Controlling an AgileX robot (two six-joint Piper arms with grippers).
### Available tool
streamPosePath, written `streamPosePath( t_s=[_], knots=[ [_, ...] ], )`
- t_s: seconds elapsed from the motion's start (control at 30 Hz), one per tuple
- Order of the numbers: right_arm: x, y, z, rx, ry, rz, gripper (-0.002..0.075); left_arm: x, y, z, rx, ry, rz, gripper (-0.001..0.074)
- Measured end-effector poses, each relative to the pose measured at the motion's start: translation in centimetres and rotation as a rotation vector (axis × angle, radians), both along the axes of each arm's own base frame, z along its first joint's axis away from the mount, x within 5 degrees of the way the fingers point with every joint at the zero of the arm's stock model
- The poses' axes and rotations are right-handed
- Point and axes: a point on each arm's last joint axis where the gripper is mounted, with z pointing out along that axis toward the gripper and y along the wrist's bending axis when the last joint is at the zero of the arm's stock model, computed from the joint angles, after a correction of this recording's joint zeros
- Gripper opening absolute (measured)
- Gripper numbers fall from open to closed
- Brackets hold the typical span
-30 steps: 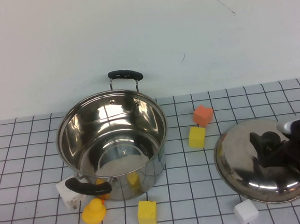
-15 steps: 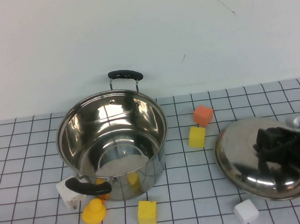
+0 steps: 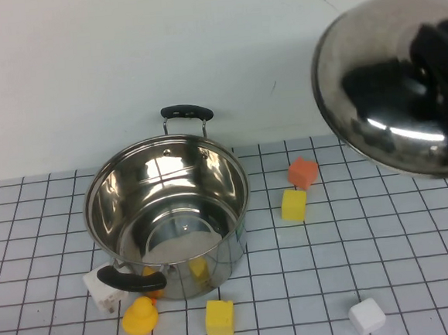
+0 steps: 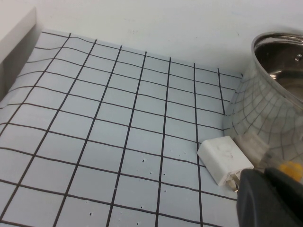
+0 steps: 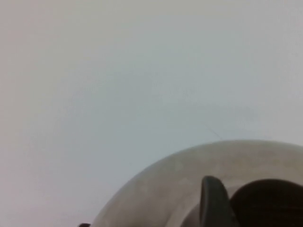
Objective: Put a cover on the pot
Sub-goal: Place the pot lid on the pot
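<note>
The right end effector (image 3: 440, 57) sits in the upper right of the high view, clamped on the black knob of the domed steel lid (image 3: 373, 94), which hangs tilted well above the tabletop (image 3: 416, 245). The pot (image 3: 168, 218) stands open at the centre left of the frame, its rear handle (image 3: 186, 112) toward the wall, ringed by a yellow duck (image 3: 140, 316), yellow blocks (image 3: 219, 317), an orange block (image 3: 303, 171) and a white block (image 3: 367, 315). The left end effector (image 4: 270, 198) shows only at the lower right of the left wrist view, close to the pot's wall; whether it is open I cannot tell. The carry step seems in hand: next the lid likely needs moving leftward over the pot's rim, levelling, then lowering squarely.
</note>
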Motion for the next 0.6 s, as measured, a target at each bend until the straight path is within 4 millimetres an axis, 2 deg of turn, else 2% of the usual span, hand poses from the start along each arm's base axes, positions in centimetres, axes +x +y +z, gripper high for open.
streamPosePath(
  t_s=[0.1,0.2,0.27,0.4,0.5,0.6],
  knots=[
    [0.1,1.8,3.0,-0.052,-0.021,0.054,0.0347,0.0,0.0,0.0,0.000,0.000,0.000,-0.0003],
    [0.5,4.9,4.8,-0.097,-0.014,0.134,0.0347,0.0,0.0,0.0,0.000,0.000,0.000,-0.0003],
    [1.2,7.6,5.0,-0.123,0.014,0.192,0.0347,0.0,0.0,0.0,0.000,0.000,0.000,-0.0003],
    [3.5,13.1,3.1,-0.171,0.079,0.292,0.0347,0.0,0.0,0.0,0.000,0.000,0.000,-0.0003],
    [5.3,16.7,1.0,-0.222,0.133,0.333,0.0347,0.0,0.0,0.0,0.000,0.000,0.000,-0.0002],
    [6.7,19.4,-0.8,-0.281,0.166,0.360,0.0347,0.0,0.0,0.0,0.000,0.000,0.000,-0.0003]
  ],
)
